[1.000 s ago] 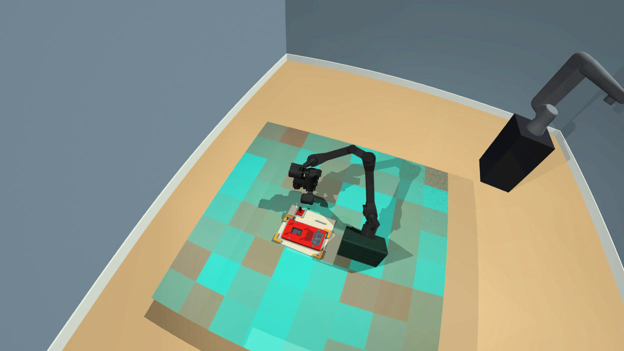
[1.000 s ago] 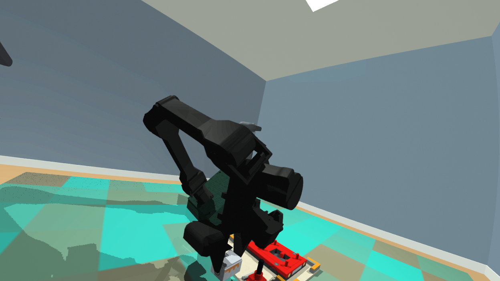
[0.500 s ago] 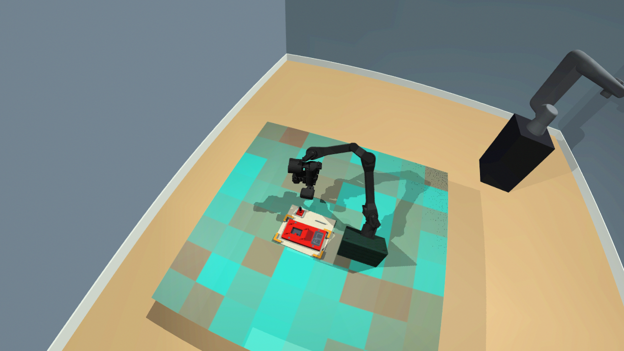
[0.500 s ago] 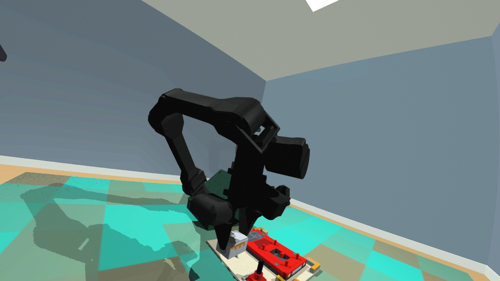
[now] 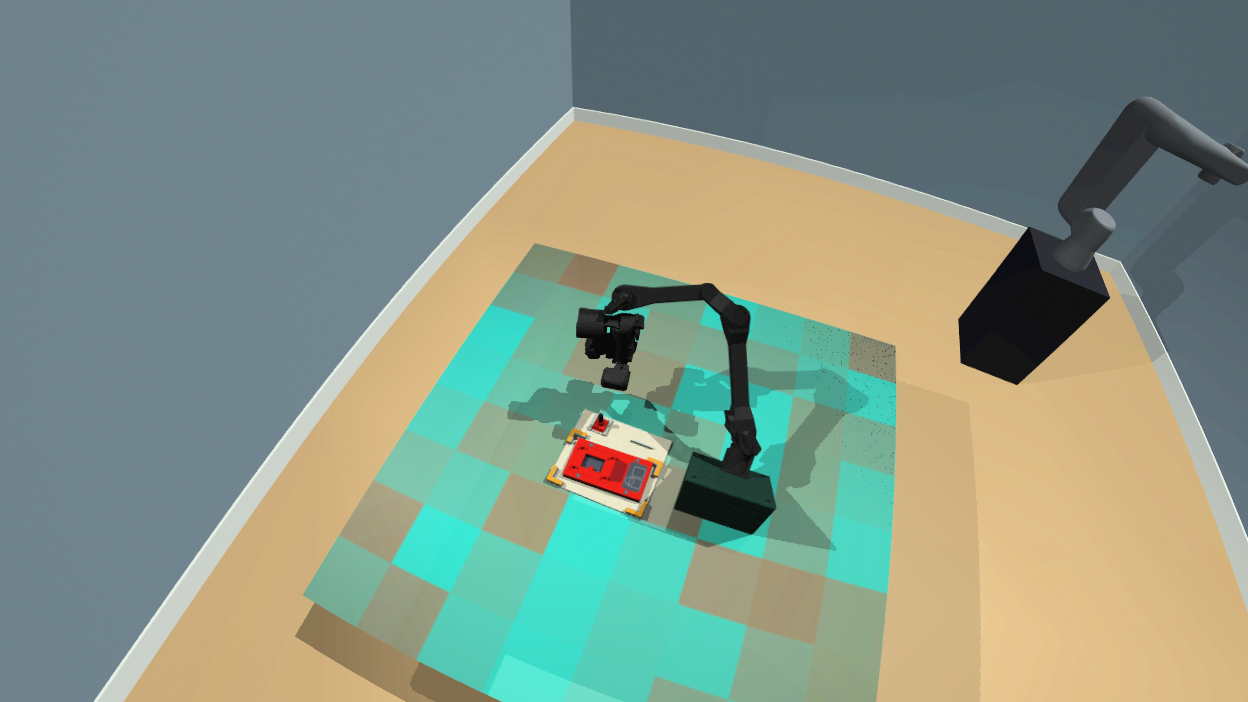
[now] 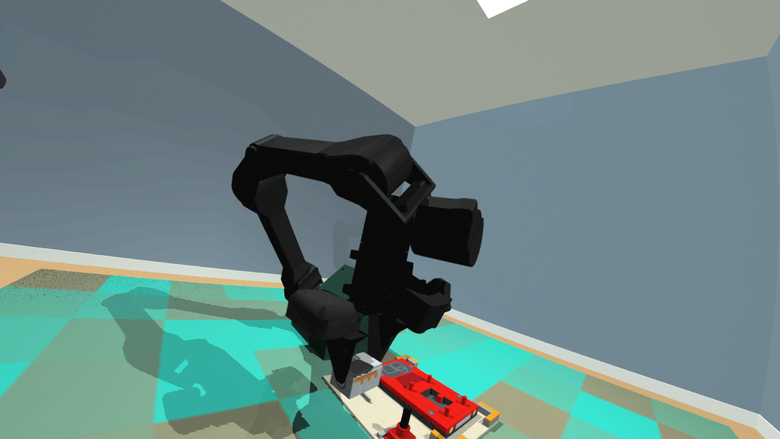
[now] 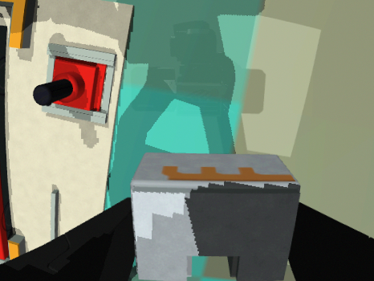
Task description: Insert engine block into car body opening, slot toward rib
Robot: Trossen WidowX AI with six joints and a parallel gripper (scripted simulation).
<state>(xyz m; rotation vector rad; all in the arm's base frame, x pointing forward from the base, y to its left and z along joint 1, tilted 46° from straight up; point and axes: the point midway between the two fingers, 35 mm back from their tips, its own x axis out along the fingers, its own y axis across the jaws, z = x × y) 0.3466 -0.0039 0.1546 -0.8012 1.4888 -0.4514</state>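
Note:
The grey engine block (image 6: 366, 383) (image 7: 241, 225) has an orange pattern on one side and a slot at the lower edge in the wrist view. My gripper (image 6: 360, 369) (image 7: 212, 211) is shut on it, one finger on each side, beside the car body in the exterior view. Its height above the board is hard to tell. In the top view the block is hidden. The red car body (image 5: 639, 488) (image 6: 400, 388) lies on the beige board (image 5: 621, 429) (image 7: 32, 152). Its opening (image 5: 595, 463) (image 6: 433, 396) is visible and holds no block. The rib cannot be made out clearly.
A red piece with an upright black stick (image 5: 600, 420) (image 6: 405, 417) (image 7: 54, 91) stands on the board. A thin grey bar (image 5: 641, 444) (image 7: 54, 213) lies near it. Orange corner brackets surround the car. The arm's dark base (image 5: 724, 497) stands beside the board.

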